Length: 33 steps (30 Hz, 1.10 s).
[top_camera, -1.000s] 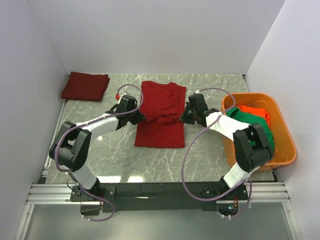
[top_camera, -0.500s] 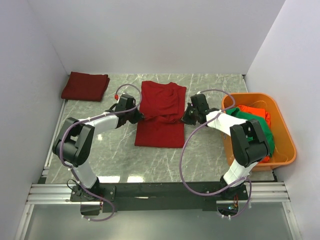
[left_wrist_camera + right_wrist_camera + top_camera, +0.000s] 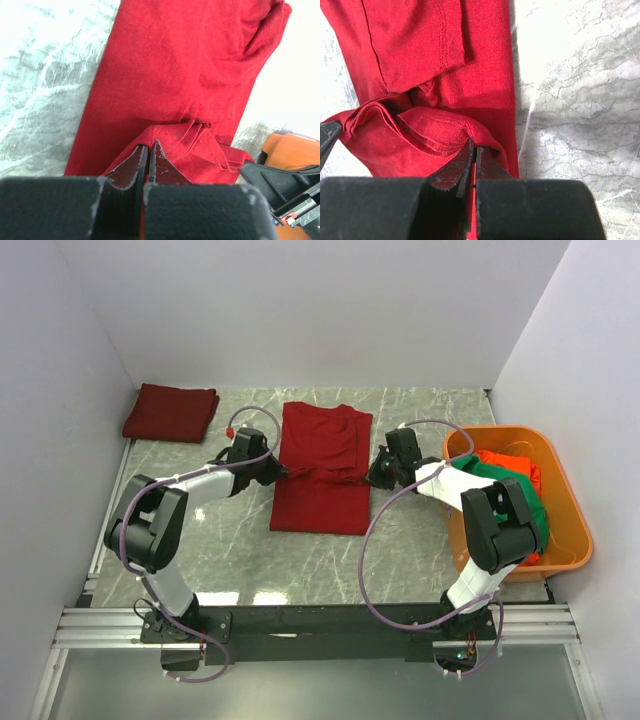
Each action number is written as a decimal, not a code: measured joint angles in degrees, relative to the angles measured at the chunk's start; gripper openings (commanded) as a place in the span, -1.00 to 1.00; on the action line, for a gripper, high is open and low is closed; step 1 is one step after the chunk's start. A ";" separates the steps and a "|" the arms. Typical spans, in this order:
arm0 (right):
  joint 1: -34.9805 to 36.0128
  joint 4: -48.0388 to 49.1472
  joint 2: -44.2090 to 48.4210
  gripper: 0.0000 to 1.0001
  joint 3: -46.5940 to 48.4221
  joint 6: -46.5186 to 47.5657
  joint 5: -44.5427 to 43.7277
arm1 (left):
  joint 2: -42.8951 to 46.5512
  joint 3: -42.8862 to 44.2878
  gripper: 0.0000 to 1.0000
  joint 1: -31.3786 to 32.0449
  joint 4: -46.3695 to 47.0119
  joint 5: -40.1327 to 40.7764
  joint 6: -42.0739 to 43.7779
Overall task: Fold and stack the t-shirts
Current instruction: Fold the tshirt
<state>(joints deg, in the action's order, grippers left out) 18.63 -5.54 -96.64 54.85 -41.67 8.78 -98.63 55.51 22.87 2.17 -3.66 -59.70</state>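
A deep crimson t-shirt (image 3: 322,465) lies lengthwise in the middle of the table, with a raised crosswise fold at its middle. My left gripper (image 3: 283,472) is shut on the fold's left edge; the left wrist view shows cloth pinched at its tip (image 3: 149,146). My right gripper (image 3: 368,478) is shut on the fold's right edge (image 3: 474,145). A folded crimson t-shirt (image 3: 170,412) rests at the back left corner. A green t-shirt (image 3: 505,495) and an orange-red one (image 3: 508,462) lie in the orange tub (image 3: 572,540).
The orange tub stands along the right side, close to the right arm. White walls enclose the marble table (image 3: 220,540) on three sides. A purple cable (image 3: 375,540) loops from the right arm over the table.
Both grippers have shifted slightly toward the back while holding the shirt. The fold between them looks much the same, and both elbows have stayed about where they were.
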 measured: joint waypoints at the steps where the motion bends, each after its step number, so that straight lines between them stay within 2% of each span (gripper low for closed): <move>1: -0.09 0.00 0.00 -0.97 0.00 0.02 0.15 | 0.00 0.00 -0.99 -0.17 0.17 -0.09 0.00; 2: -0.22 0.00 0.00 -0.90 0.00 0.02 0.33 | 0.00 0.00 -0.98 -0.31 0.33 -0.17 0.00; 3: -0.35 0.00 -0.02 -0.66 0.02 0.02 0.52 | 0.00 0.00 -0.92 -0.48 0.61 -0.22 0.02; 5: -0.61 -0.11 -0.17 -0.23 0.37 -0.22 0.83 | 0.00 0.00 -0.44 -0.92 1.09 -0.68 0.13; 7: -0.72 -0.11 -0.28 0.17 0.98 0.11 0.92 | 0.00 0.00 -0.08 -1.60 2.16 -1.55 0.57; 10: -0.85 -0.42 -0.26 0.32 2.32 0.61 0.76 | 0.07 0.00 0.12 -3.06 4.17 -2.80 0.90; 12: -0.83 -0.76 -0.11 0.32 3.26 0.87 0.48 | 0.66 -0.04 0.04 -3.87 4.50 -2.82 1.25; 15: 0.00 -1.36 1.01 0.25 3.45 1.27 -0.94 | 2.91 -0.33 -0.31 -4.42 3.52 -2.40 1.86; 16: 0.46 -1.62 1.31 0.24 3.45 1.40 -1.40 | 3.93 -0.33 -0.48 -4.31 3.06 -2.21 2.01; 20: 5.01 -1.77 1.99 0.15 3.48 2.43 -2.78 | 6.40 -0.33 -0.83 -2.36 2.47 -1.20 2.62; 22: 7.32 -1.95 1.79 -0.01 3.63 2.93 -2.82 | 6.14 -0.28 -0.99 -0.68 2.54 -1.29 2.95; 24: 9.18 -2.16 1.14 -0.22 4.59 3.26 -2.38 | 4.55 -0.07 -0.99 1.20 2.93 -2.36 2.99; 27: 10.47 -1.92 -1.81 -0.35 8.07 3.65 -1.36 | -0.20 1.51 -0.99 2.80 4.35 -5.66 2.82; 30: 10.36 -1.62 -6.34 -0.54 12.59 3.67 -0.11 | -8.92 7.78 -0.99 3.04 3.80 -9.38 2.49; 33: 10.14 -1.79 -11.61 -0.56 17.27 3.63 0.83 | -15.89 13.79 -0.99 2.97 3.91 -11.34 1.95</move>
<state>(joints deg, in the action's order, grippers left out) 28.77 -7.33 -108.25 72.12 -38.04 9.61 -114.52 69.30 25.85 6.09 -15.00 -57.76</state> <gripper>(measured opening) 0.227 0.013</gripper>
